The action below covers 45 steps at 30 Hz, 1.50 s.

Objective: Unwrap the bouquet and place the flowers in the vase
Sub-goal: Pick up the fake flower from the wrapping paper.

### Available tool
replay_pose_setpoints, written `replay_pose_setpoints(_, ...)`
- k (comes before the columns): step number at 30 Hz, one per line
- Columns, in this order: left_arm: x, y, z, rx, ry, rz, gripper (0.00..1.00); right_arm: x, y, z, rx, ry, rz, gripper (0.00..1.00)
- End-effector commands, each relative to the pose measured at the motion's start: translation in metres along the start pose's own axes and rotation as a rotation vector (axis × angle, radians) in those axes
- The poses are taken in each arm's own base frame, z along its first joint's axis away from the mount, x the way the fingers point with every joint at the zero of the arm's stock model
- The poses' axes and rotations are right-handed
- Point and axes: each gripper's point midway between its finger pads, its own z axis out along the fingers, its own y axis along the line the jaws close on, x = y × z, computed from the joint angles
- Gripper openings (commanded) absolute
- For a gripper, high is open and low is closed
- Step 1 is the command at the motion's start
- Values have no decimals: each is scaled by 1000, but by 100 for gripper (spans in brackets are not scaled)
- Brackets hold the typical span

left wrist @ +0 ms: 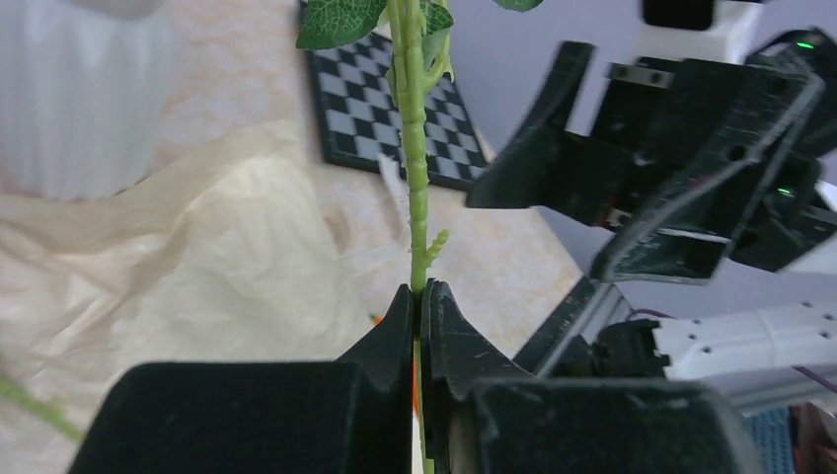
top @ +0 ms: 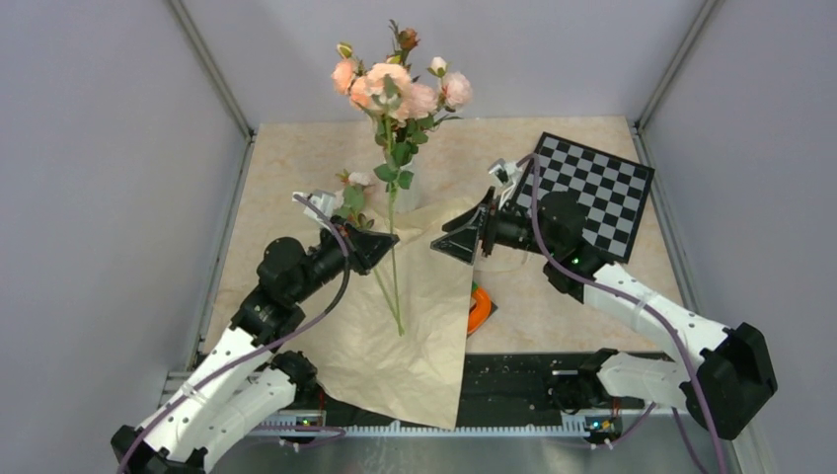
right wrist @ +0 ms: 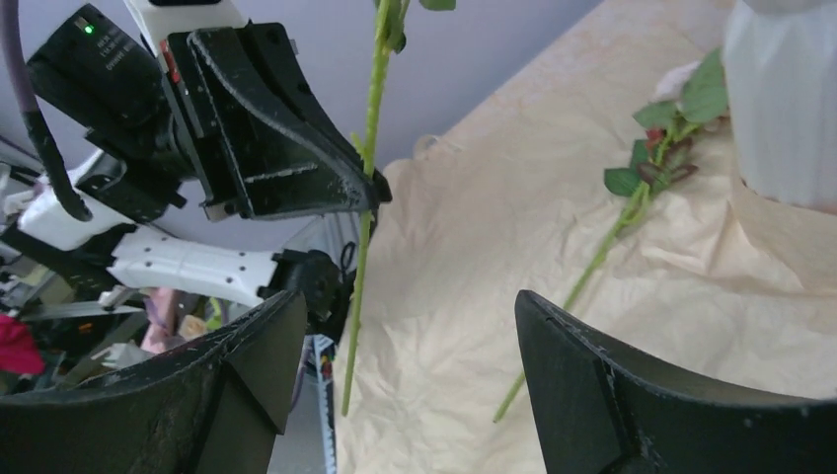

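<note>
Kraft paper in peach-tan lies opened out and flat on the table, under both sets of fingers, so the unwrapping looks finished and nothing binds the stems any more. A single flower stands upright in the left gripper, whose jaws are clenched on the green stem. Its bloom rises well above those fingers, and the stem end hangs below them toward the paper. The right gripper faces it from just beside the stem, fingers spread wide with nothing between them. The vase, white and ribbed, stands upright beyond the left fingers, apart from the held stem. Its mouth is out of sight in both wrist views and masked by leaves from above, but several flowers already stand in it. A loose sprig lies on the paper ahead of the right fingers, near the foot of the vase. By my reading, what is left is the rest of the placing: lowering the held flower into the vase, then fetching that sprig.
</note>
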Motion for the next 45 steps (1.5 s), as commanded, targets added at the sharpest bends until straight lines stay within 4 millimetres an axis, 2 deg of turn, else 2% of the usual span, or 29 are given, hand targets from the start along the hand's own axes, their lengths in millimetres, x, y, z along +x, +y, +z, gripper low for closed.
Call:
replay_pose_setpoints(1, -42, -76, -5, 259, -112, 42, 0, -42, 41, 4, -160, -74, -16, 79)
replay_pose_setpoints(5, -39, -101, -1, 348, -92, 39, 0, -57, 47, 8, -174, -99, 2, 79)
replay_pose_setpoints(11, -27, -122, 2, 425, -56, 37, 0, -80, 65, 11, -241, -146, 9, 77)
replay_pose_setpoints(14, -23, -125, 4, 433, -48, 34, 0, -88, 75, 10, -287, -172, 1, 76)
replay_pose_setpoints(18, -18, -128, 6, 444, -29, 37, 0, -96, 76, 11, -288, -198, -2, 74)
replay_pose_setpoints(26, -14, -128, 7, 442, -21, 50, 0, -109, 81, 12, -299, -245, -7, 64)
replay_pose_setpoints(34, -10, -127, 8, 436, 0, 53, 0, -111, 79, 13, -296, -260, 1, 36)
replay_pose_setpoints(45, -8, -121, 12, 401, 14, 65, 0, -110, 73, 14, -267, -266, -1, 6)
